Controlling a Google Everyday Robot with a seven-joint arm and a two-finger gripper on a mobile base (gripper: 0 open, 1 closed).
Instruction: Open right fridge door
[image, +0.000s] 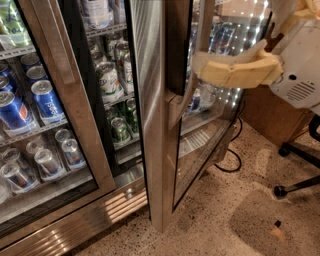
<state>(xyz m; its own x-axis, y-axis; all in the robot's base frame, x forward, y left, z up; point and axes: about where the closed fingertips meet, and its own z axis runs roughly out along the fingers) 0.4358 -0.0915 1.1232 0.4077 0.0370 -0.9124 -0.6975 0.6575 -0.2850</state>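
Note:
The right fridge door (156, 130) stands partly open, swung out toward me, with its brushed-steel frame edge facing the camera. Its glass pane (207, 135) shows bright white LED dots (250, 30) at the upper right. A long steel handle (189, 92) runs down the door's outer face. My cream-coloured gripper (201, 64) reaches in from the right on the white arm (295, 70). Its tip lies against the outer side of the door, level with the lower part of the handle.
The left glass door (65, 100) is closed, with blue Pepsi cans (45, 102) behind it. Green cans (112, 82) stand on shelves in the open compartment. A black cable (231, 157) lies on the speckled floor. An office chair base (297, 185) and a wooden cabinet (267, 115) are at the right.

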